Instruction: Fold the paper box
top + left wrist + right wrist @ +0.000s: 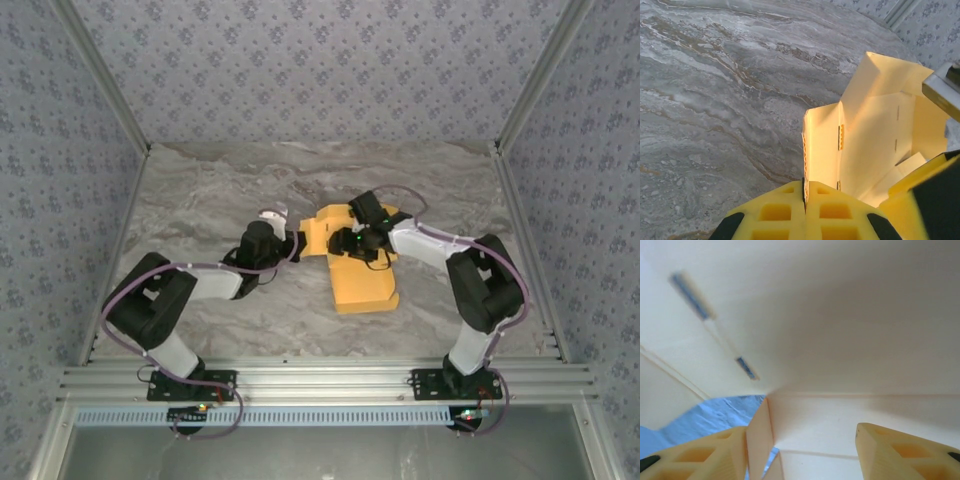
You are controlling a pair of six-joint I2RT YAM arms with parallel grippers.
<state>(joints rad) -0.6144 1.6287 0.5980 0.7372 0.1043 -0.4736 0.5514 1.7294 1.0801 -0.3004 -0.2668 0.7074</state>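
We had the left pincer (804, 189) clamped on an upright wall of the paper box (365, 285), which sat in the middle of the desk (200, 190), part folded, between the two arms. We saw the right pincer (810, 437) down inside the box, its fingers (890, 450) standing apart, one loose flap just beside a finger.

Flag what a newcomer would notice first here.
The orange-yellow paper box stands out at the middle of the grey marbled table, partly folded, with both arms meeting at it. In the left wrist view, the left fingers are shut on the edge of an upright wall of the box. The right fingers stand apart, close against a pale inner panel.
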